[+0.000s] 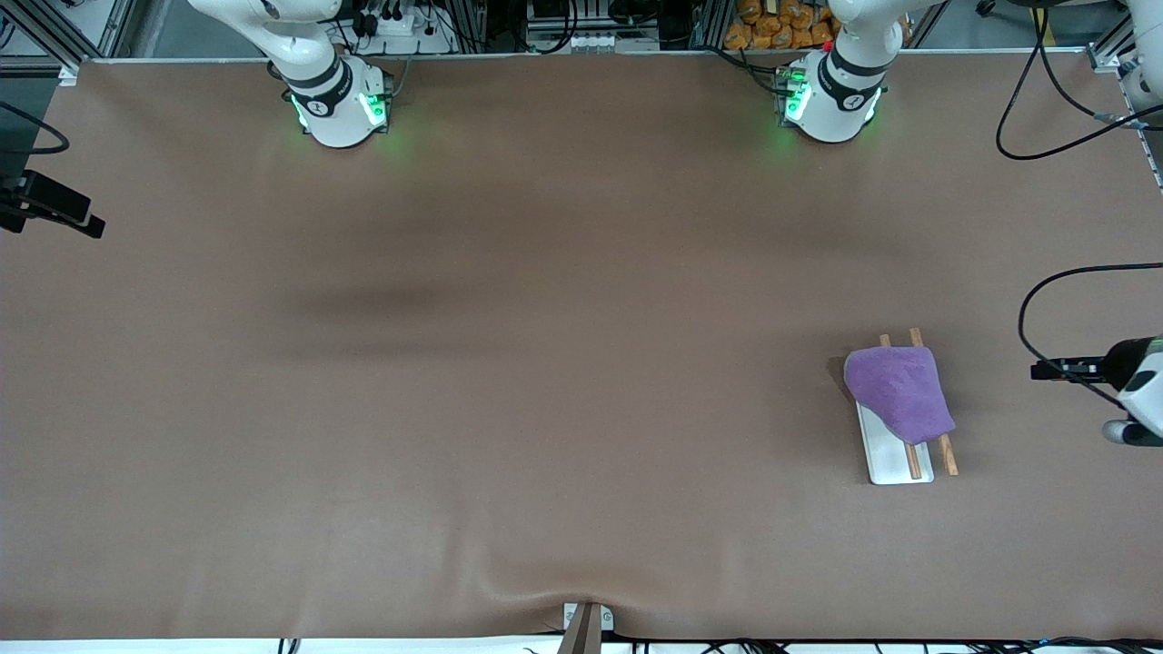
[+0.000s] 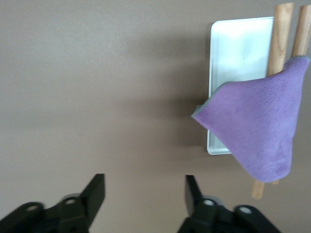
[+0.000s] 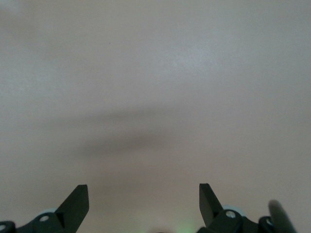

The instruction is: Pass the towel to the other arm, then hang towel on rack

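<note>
The purple towel [image 1: 899, 391] hangs draped over the two wooden rods of the rack [image 1: 895, 465], which stands toward the left arm's end of the table. The left wrist view shows the towel [image 2: 257, 131] on the rods, with the rack's white base [image 2: 238, 48] partly bare. My left gripper [image 2: 144, 182] is open and empty, up over bare table beside the rack. My right gripper [image 3: 143, 191] is open and empty over bare brown table. Both grippers show in the front view; the arms' bases do too.
My left gripper, with a black cable [image 1: 1131, 377], hovers at the table edge at the left arm's end, beside the rack. My right gripper hovers at the right arm's end. A small clamp [image 1: 586, 625] sits at the near edge.
</note>
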Robot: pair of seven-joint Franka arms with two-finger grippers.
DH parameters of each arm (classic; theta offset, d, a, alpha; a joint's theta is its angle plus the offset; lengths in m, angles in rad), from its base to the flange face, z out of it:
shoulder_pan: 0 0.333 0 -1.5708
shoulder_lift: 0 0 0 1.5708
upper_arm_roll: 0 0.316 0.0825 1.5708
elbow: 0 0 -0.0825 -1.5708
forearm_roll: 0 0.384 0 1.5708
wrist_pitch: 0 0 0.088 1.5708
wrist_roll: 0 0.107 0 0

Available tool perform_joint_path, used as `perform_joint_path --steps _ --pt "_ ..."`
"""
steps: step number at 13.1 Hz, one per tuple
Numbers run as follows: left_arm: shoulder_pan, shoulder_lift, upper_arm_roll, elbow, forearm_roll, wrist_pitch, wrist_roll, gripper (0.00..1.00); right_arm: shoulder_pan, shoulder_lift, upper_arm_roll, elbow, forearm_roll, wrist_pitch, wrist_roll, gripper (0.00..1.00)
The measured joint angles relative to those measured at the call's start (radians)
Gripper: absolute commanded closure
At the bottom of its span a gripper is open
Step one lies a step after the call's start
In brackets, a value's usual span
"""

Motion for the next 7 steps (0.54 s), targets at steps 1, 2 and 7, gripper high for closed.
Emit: perform_joint_path --steps 1,2,7 --pt "0.006 -0.002 -0.001 0.004 -0.003 0.0 0.009 0.0 0.0 0.0 0.0 0.0 0.0 0.0 0.0 0.0" --pt "0.006 -0.009 -0.003 0.01 -0.005 0.0 0.01 0.0 0.0 0.0 0.001 0.0 0.0 0.0 0.0 0.0" --pt "-0.002 -0.157 -0.027 0.027 -0.013 -0.051 0.01 0.0 0.0 0.0 0.002 -0.001 -0.006 0.0 0.0 0.0"
